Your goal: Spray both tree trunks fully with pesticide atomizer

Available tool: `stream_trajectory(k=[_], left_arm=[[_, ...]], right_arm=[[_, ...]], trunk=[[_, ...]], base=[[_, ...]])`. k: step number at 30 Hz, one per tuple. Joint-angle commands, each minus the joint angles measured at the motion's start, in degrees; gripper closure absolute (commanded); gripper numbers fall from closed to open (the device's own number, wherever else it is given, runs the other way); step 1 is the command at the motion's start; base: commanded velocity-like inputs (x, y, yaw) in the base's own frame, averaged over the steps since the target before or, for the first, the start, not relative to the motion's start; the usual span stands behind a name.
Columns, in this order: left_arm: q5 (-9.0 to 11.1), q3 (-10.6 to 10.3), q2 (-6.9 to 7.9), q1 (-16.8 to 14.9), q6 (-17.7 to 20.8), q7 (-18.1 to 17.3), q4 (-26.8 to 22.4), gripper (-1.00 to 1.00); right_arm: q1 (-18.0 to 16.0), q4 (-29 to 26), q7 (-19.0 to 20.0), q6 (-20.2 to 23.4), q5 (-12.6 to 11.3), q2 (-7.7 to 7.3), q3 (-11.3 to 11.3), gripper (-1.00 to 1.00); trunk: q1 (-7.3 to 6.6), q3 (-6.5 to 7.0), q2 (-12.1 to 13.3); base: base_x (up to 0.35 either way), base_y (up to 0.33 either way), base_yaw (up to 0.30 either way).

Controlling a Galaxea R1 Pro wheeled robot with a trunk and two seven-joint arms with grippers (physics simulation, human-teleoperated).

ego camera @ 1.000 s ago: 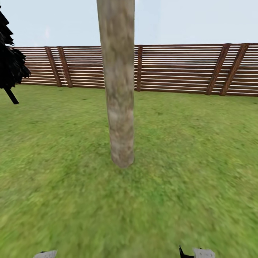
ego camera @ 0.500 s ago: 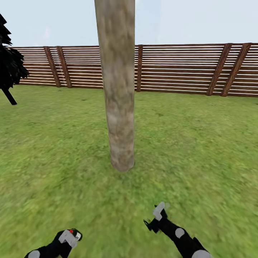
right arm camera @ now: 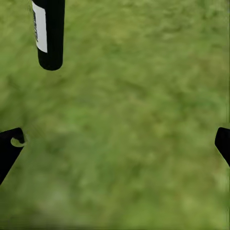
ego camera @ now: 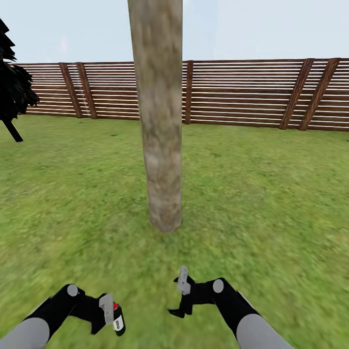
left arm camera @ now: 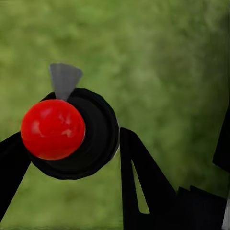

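Both pincers raised; atomizer (ego camera: 118,319) upright.

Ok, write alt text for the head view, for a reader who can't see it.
A pale mottled tree trunk rises from a green lawn straight ahead, with a brown slat fence behind it. Low in the foreground, the left gripper holds a small dark atomizer with a red top, and the right gripper is open and empty. A black conifer stands far left.

black conifer (ego camera: 14,92) at far left, pale sky (ego camera: 266,29)
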Motion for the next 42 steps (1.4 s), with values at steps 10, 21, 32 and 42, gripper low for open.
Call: stream_trajectory(k=[10,21,32,42], left_arm=[[-6.65,-0.09,-5.48,-0.08,0.88,-1.1,-2.05,1.0],[-13.27,-0.08,-10.12,-0.12,4.6,-1.05,-4.37,1.0],[-14.35,-0.09,-12.57,-0.1,4.91,-0.75,-4.52,1.0],[-14.3,0.04,-14.52,-0.04,4.92,-0.31,-4.52,1.0]], right_arm=[[-0.01,0.39,0.32,-0.26,0.34,0.06,0.25,1.0],[-0.03,0.32,5.31,-0.35,0.34,0.06,0.3,1.0],[-0.03,0.28,5.36,-0.43,0.08,0.06,0.25,1.0],[-0.03,0.29,5.42,-0.43,0.07,0.06,0.29,1.0]], trunk=[[-0.01,-0.05,-0.02],[-0.01,-0.05,-0.02],[-0.01,-0.05,-0.02],[-0.01,-0.05,-0.02]], base=[[0.0,0.0,0.0],[0.0,0.0,0.0],[0.0,0.0,0.0],[0.0,0.0,0.0]])
